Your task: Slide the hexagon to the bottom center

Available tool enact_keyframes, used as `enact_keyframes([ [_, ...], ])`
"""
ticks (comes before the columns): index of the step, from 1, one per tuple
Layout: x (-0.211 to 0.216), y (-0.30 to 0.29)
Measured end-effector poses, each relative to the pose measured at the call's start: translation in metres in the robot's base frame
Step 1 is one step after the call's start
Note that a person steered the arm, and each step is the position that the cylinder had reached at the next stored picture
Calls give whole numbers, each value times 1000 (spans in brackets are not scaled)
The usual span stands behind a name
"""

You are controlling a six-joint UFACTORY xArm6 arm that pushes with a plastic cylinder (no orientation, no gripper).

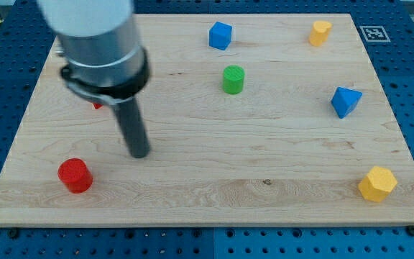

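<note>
The yellow hexagon block (377, 183) lies at the view's bottom right corner of the wooden board (214, 194). My tip (140, 153) rests on the board at the view's left, far to the left of the hexagon. A red cylinder (75, 175) lies just below and left of my tip. A small red block (98, 105) is mostly hidden behind the arm.
A green cylinder (233, 79) stands at the upper middle. A blue cube (220, 35) is near the top centre. A yellow block (320, 32) is at the top right. A blue wedge-like block (345, 101) is at the right.
</note>
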State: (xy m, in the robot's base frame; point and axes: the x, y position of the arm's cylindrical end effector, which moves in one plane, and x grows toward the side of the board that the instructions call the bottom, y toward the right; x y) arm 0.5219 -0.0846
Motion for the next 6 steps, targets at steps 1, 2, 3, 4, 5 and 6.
enact_keyframes([
  [1, 1, 49],
  [2, 22, 101],
  [3, 35, 156],
  [4, 13, 192],
  [5, 6, 240],
  [6, 5, 307],
])
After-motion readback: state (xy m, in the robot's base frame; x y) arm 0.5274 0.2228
